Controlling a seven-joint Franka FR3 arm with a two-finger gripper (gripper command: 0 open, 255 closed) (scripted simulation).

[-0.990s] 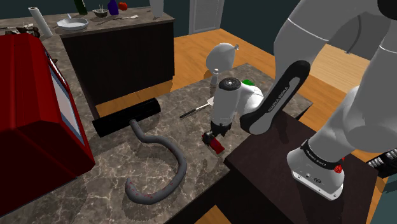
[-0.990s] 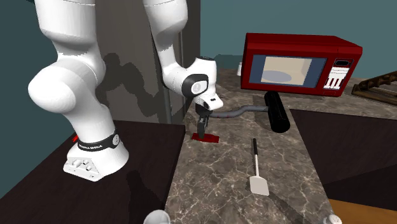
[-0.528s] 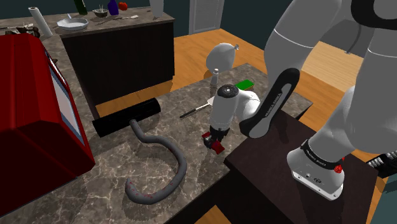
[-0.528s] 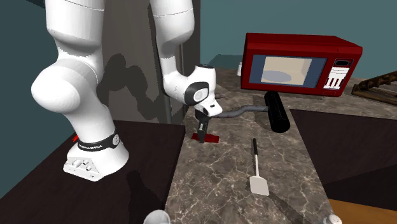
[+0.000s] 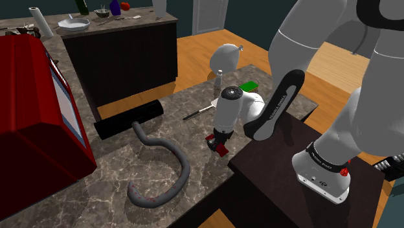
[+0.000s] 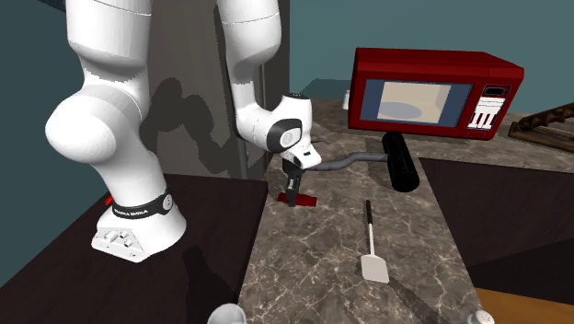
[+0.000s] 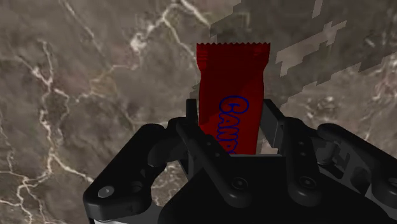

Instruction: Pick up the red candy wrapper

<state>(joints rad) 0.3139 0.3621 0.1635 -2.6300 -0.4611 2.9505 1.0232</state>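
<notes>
End effector [image 7: 230, 113] has lowered, clasping red wrapper [image 7: 232, 73] lettered "CAND".

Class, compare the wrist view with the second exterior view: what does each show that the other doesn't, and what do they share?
Wrist view: blue lettering on the red candy wrapper and its zigzag end. Second exterior view: a red microwave, a spatula, a black roll, a grey hose and the arm's stand. Shared: the wrapper, the black gripper down at it, and the brown marbled counter.
</notes>
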